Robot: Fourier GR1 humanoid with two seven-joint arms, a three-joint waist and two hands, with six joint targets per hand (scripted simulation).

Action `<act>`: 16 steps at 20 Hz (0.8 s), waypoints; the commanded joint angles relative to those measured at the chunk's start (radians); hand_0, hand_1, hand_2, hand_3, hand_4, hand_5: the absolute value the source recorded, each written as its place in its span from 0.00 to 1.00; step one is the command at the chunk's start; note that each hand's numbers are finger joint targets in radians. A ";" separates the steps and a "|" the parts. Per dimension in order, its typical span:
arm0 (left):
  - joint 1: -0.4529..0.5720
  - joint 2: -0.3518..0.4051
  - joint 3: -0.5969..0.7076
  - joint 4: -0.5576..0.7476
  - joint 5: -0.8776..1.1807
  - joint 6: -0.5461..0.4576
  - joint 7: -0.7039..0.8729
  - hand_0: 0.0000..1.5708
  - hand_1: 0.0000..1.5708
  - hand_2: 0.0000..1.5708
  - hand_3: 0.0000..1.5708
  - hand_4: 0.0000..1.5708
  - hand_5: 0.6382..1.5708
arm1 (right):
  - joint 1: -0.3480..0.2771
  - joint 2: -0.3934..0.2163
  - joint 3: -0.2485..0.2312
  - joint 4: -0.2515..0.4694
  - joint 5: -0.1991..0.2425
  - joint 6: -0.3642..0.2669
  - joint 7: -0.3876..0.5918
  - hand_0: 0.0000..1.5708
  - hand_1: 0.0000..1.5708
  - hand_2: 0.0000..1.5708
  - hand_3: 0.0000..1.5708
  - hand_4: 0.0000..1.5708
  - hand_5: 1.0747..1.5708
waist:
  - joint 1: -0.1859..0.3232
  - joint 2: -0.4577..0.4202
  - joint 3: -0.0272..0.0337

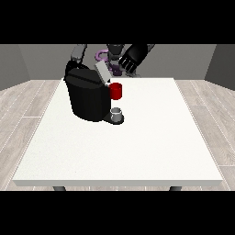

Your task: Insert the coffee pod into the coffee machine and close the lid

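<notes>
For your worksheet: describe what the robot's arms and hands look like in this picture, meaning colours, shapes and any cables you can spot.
The hand at the view's right is black and chunky, with dark segmented fingers, on a thick black forearm. The arm at the view's left is grey, and its hand cannot be made out behind the coffee machine. A purple looping cable shows at the torso between the arms. No markings are visible.

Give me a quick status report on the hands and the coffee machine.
Hand at the view's right raised, holding nothing; other hand hidden behind coffee machine. Lid up. Red pod holder exposed, grey cup below. Nothing in the way.
</notes>
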 commanded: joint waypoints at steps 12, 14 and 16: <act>-0.132 0.046 0.021 0.054 -0.032 0.022 0.013 0.76 0.76 0.81 0.78 0.30 1.00 | -0.112 -0.028 -0.052 -0.069 -0.016 -0.009 0.032 0.00 0.00 0.00 0.00 0.00 1.00 | -0.048 0.146 0.0003; -0.146 0.071 0.022 0.065 -0.029 -0.014 -0.008 0.75 0.75 0.79 0.77 0.30 1.00 | -0.095 -0.030 -0.051 -0.061 -0.001 -0.023 0.020 0.00 0.00 0.00 0.00 0.00 1.00 | -0.049 0.161 0.0002; -0.133 0.079 0.033 0.074 -0.025 -0.004 -0.028 0.76 0.76 0.80 0.78 0.30 1.00 | -0.118 -0.060 -0.072 -0.081 -0.026 0.011 0.077 0.00 0.00 0.00 0.00 0.09 1.00 | -0.046 0.151 0.0000</act>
